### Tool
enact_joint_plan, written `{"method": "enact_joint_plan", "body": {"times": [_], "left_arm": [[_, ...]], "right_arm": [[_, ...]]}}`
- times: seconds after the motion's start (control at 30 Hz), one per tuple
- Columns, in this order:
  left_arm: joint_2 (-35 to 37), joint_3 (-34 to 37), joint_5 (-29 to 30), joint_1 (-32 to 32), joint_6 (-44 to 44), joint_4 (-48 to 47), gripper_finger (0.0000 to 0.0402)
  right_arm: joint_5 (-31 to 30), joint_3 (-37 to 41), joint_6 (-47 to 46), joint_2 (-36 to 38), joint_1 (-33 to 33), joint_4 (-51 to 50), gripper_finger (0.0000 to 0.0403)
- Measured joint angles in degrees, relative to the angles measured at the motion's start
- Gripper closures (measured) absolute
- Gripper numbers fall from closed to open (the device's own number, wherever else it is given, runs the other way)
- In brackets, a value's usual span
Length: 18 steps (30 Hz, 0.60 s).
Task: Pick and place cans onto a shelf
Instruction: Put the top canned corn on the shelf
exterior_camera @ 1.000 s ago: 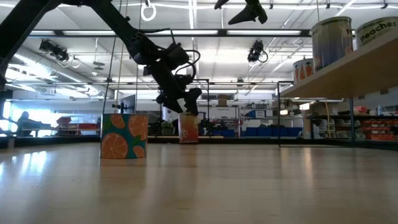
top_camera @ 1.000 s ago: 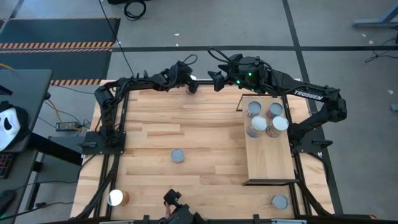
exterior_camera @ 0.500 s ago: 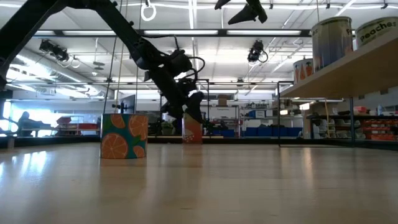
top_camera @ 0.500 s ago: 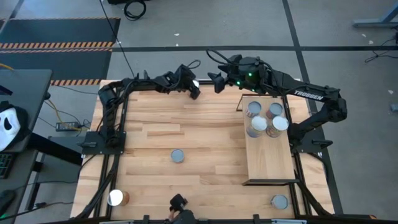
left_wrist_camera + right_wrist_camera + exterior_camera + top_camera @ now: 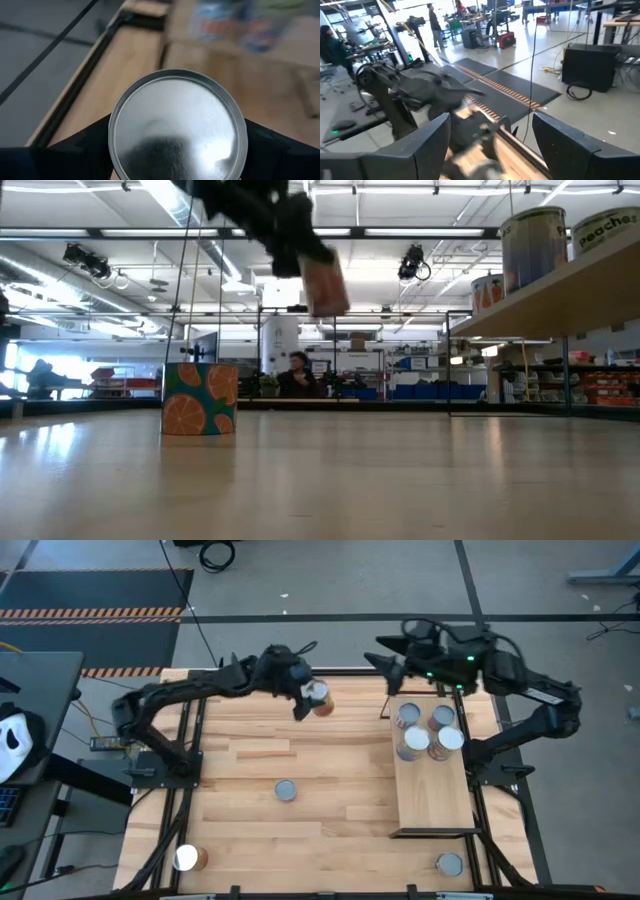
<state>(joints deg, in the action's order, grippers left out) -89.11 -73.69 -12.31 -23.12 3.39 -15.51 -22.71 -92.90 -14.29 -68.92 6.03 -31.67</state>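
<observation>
My left gripper (image 5: 310,700) is shut on a can (image 5: 321,698) with orange-brown sides, held in the air above the table's far middle. The low view shows the can (image 5: 325,285) well above the table. Its silvery round end (image 5: 177,127) fills the left wrist view. My right gripper (image 5: 385,667) is open and empty, above the table's far edge, just beyond the shelf's (image 5: 437,795) far end. Several cans (image 5: 425,730) stand on the shelf's far half. My left gripper pinches the can by its sides (image 5: 112,145) between its two fingers (image 5: 75,152), one on each side of the round body. The fingers reach it from the table's left side. The can is lifted clear of the table and tilted.
Loose cans stand on the table: one at the middle (image 5: 286,790), one at the near left corner (image 5: 187,858), one at the near right (image 5: 449,864). An orange-patterned can (image 5: 199,398) shows in the low view. A person (image 5: 298,372) is in the room behind.
My left gripper has closed in on the can standing at the table's far edge, taken hold of it and lifted it clear, carrying it up and toward the table's right and near side; the can now tilts. My right gripper has moved toward the table's right.
</observation>
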Motion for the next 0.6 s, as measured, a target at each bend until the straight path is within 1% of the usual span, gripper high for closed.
{"method": "enact_joint_plan", "body": {"times": [0.13, 0.23, 0.3, 0.43, 0.5, 0.6], "left_arm": [[4.86, -0.07, 2.2, 7.51, -3.57, 0.32, 0.0084], [5.56, -2.04, 5.41, 13.81, -6.55, 0.5, 0.0086], [5.17, -3.88, 8.7, 17.86, -7.83, 0.58, 0.0085], [3.85, -6.95, 15.21, 24.27, -10.6, 2.03, 0.0085], [3.57, -8.07, 17.87, 26.51, -12.68, 2.74, 0.0085], [2.86, -9.8, 22.07, 29.03, -17.0, 5.06, 0.0085]], "right_arm": [[-1.26, 0.0, -3.57, 3.33, -1.81, -4.88, 0.0115], [-1.42, 0.0, -5.75, 5.69, -2.43, -11.31, 0.0115], [0.26, 0.0, -7.02, 6.8, -2.73, -16.68, 0.0115], [7.48, 0.0, -10.62, 7.82, -4.55, -24.13, 0.0117], [9.21, 0.0, -12.19, 7.22, -7.08, -24.71, 0.0119], [9.83, 0.07, -12.24, 5.48, -12.29, -22.89, 0.0118]]}}
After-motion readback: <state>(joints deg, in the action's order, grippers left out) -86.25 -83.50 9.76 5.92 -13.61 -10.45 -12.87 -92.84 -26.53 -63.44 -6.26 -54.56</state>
